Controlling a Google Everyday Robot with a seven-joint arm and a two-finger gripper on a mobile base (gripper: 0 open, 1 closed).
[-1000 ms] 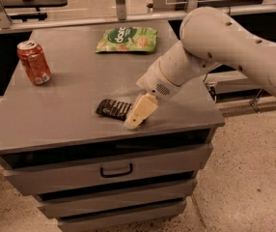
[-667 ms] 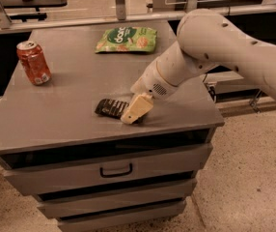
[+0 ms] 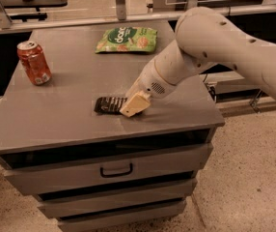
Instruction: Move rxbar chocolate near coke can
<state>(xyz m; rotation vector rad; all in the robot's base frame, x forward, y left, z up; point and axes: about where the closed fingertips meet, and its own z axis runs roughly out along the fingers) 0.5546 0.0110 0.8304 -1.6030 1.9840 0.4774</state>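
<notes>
The rxbar chocolate (image 3: 109, 104) lies flat on the grey cabinet top (image 3: 70, 115), near the front middle; its right end is hidden under my gripper. My gripper (image 3: 134, 105) is down at the bar's right end, touching or just over it. The coke can (image 3: 34, 63) stands upright at the left edge of the top, well apart from the bar and to its far left.
A green snack bag (image 3: 127, 39) lies at the back of the top. The cabinet has drawers with a handle (image 3: 116, 170) below the front edge. A rail and dark shelving run behind the cabinet. My arm (image 3: 215, 47) reaches in from the right.
My gripper has slid a little to the left along the bar's right end and sits lower over it. The bar has turned a little, and the can has stayed in place.
</notes>
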